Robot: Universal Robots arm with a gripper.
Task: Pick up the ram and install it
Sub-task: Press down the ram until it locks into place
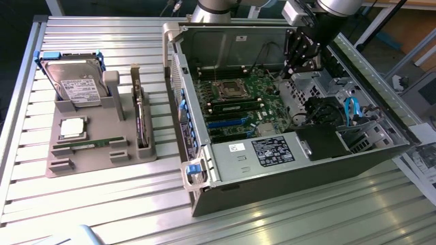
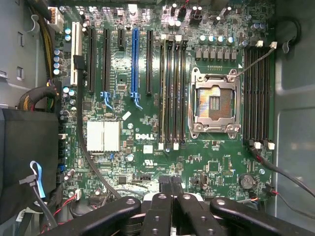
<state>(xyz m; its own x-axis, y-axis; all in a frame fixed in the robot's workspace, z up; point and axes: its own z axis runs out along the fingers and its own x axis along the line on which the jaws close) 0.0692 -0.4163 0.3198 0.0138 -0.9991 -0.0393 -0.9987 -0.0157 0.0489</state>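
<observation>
On the exterior view's left, the grey holder tray point(image 1: 81, 166) keeps spare parts sorted: hard drive point(image 1: 76, 81) up top, square processor point(image 1: 72, 127) below it, then the ram point(image 1: 87, 145), a thin green stick standing on edge in its slot, untouched. Dark expansion card point(image 1: 140, 120) stands on edge beside it. Moving right, open PC case point(image 1: 204, 173) lies on its side, exposing the motherboard point(image 1: 242, 99). Gripper point(image 2: 172, 189) hangs over the board, fingers clenched together, holding nothing, well apart from the ram.
</observation>
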